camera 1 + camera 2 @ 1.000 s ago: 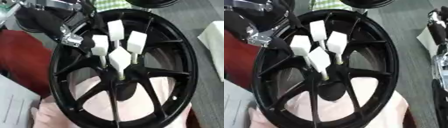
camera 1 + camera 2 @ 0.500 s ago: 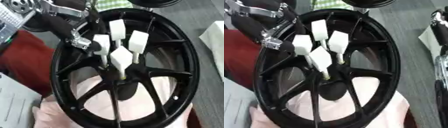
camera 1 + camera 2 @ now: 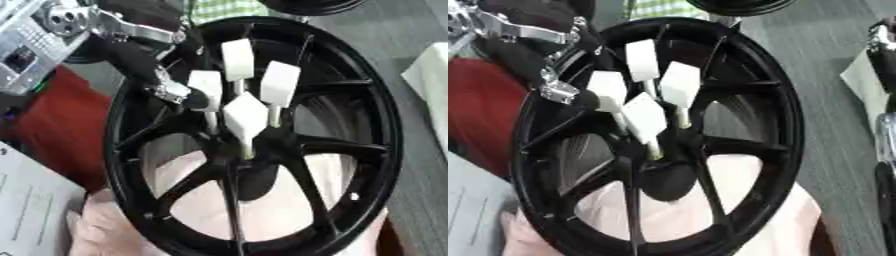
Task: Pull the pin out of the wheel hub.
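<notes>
Grey, finely ribbed surface (image 3: 420, 165) under the scene; whether table or floor, cannot tell. Red patch (image 3: 52, 130) at left, white printed sheet (image 3: 26, 210) in the lower left corner, pale cloth or paper (image 3: 430, 75) at the right edge.

Black spoked wheel hub (image 3: 367, 145) fills most of the view, tilted, pink cloth at its lower rim, pinkish behind the spokes.

Left hand (image 3: 140, 55) comes in from the upper left, black with silver parts, reaching over the rim toward the hub centre. Its fingers (image 3: 188, 95) touch the leftmost white pin (image 3: 206, 87); whether they pinch it or only press against it, cannot tell.

Four white cube-headed pins in all stand clustered above the hub centre, stems pointing down into it.

Right hand shows only at the right edge of the right eye view.
</notes>
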Robot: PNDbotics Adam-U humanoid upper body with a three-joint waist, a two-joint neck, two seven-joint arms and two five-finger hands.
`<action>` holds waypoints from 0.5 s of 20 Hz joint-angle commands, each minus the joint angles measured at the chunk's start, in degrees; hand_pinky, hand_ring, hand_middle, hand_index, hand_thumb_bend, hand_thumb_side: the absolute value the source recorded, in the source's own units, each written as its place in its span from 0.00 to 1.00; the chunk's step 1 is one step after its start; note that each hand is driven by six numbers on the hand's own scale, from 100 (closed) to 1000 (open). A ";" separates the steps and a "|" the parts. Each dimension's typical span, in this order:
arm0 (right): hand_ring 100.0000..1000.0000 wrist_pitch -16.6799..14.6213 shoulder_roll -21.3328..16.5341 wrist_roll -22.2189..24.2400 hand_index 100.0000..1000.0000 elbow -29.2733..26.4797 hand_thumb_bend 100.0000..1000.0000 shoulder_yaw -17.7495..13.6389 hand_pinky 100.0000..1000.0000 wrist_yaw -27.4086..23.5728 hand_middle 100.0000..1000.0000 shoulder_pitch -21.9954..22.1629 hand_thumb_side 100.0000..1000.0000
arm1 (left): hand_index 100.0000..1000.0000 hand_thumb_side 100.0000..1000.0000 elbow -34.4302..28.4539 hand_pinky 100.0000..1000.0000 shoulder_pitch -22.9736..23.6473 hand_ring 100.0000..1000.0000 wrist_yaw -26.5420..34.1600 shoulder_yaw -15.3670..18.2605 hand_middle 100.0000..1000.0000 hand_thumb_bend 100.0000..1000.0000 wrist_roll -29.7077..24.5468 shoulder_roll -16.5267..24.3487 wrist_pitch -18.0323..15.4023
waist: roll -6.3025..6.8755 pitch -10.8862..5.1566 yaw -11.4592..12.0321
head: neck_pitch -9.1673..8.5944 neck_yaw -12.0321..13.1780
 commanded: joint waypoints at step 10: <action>1.00 -0.16 -1.02 0.42 0.89 -1.56 0.00 0.27 0.94 -0.30 0.82 -0.76 0.50 | 0.80 0.92 0.30 0.76 -1.05 0.74 -1.41 1.12 0.57 0.44 -6.40 -0.08 -7.60 | -0.59 -0.82 -0.07 | 0.08 0.56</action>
